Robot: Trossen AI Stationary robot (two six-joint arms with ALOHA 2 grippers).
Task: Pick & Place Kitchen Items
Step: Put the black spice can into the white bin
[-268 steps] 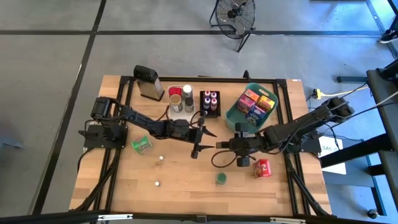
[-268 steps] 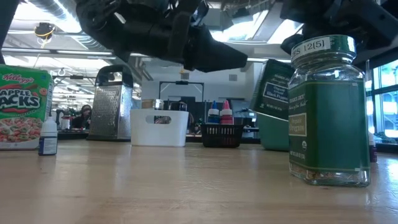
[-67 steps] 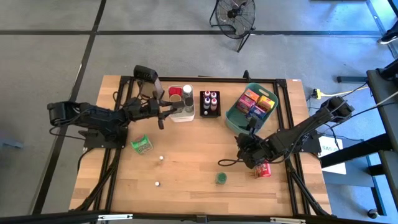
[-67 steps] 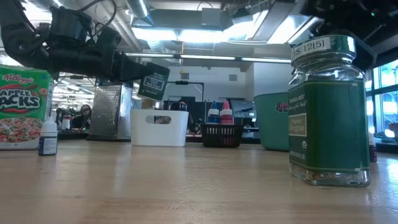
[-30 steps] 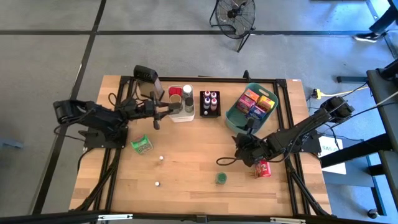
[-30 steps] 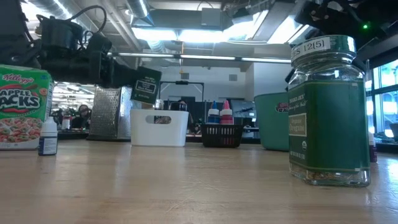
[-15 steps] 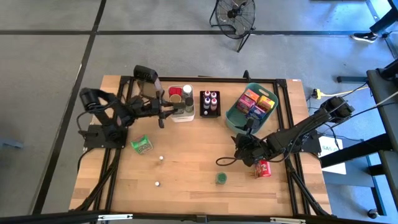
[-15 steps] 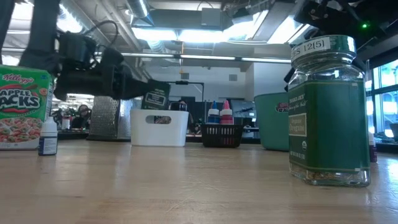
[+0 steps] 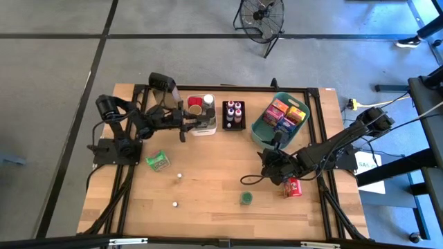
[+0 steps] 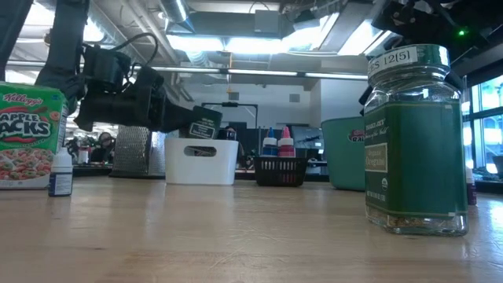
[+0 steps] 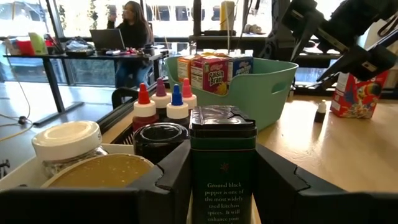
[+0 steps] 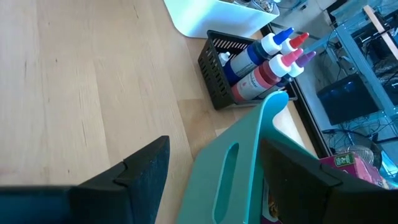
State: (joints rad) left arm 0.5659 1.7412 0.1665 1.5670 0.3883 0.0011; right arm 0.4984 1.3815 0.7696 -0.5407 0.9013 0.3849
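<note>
A dark green pepper tin hangs over the near middle part of the white bin, with my left gripper shut on it; the low view shows the tin at the height of the bin's rim. The bin holds a white-lidded jar, a dark jar and a brown-topped can. My right gripper hovers open just near of the teal basket, which holds boxes. A green spice jar, a red box and a green cereal box stand on the table. My left gripper pinches the pepper tin's two opposite side walls between its two fingers. The fingers lie level and come from the table's left side. The tin is lifted clear of the table, its lid up, slightly tilted in the low view.
A metal grater stands at the far left, behind the bin. A black tray of small capped bottles sits between bin and basket. Two little white bottles stand on the bare wood in the near left half.
My left gripper has carried the pepper tin toward the table's left edge and far side, up to the white bin, still shut on it. The arm's rear links have swung upright behind it.
</note>
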